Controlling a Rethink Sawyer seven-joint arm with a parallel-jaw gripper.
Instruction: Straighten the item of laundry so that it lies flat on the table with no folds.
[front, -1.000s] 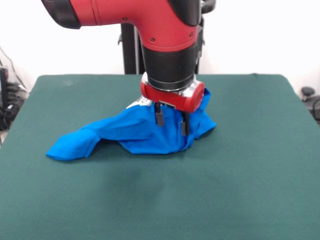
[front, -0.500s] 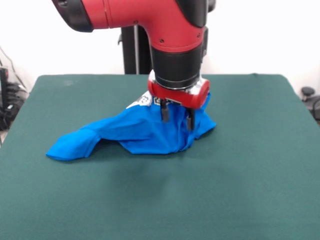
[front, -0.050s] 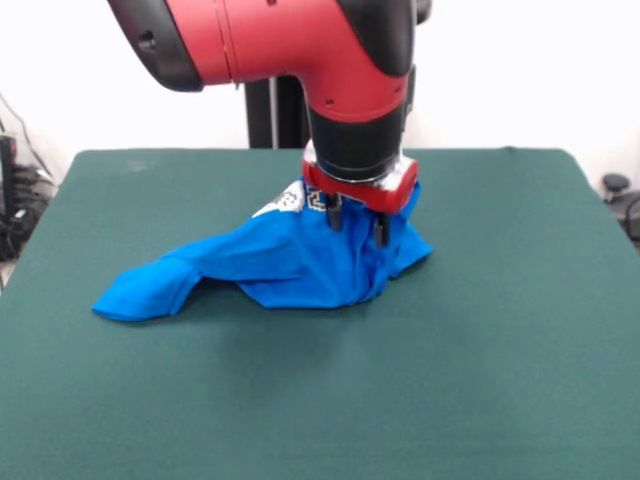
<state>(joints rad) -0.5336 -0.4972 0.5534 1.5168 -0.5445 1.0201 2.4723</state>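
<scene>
The shirt (front, -0.050s: 290, 262) is seen bunched near the middle of the table (front, -0.050s: 480, 360), heaped high at its right end and trailing to a flat tail at the left. The gripper (front, -0.050s: 357, 222) hangs just above the heap with its fingers spread and nothing pinched between them; whether the tips touch cloth cannot be told. The shirt is judged light, soft and limp, so it should drape and slide readily on the felt, and folds may drag along. A single layer at the heap's right edge or at the left tail would probably be best taken. Wide bare felt is left around the shirt on every side, with all table edges well apart from it.
</scene>
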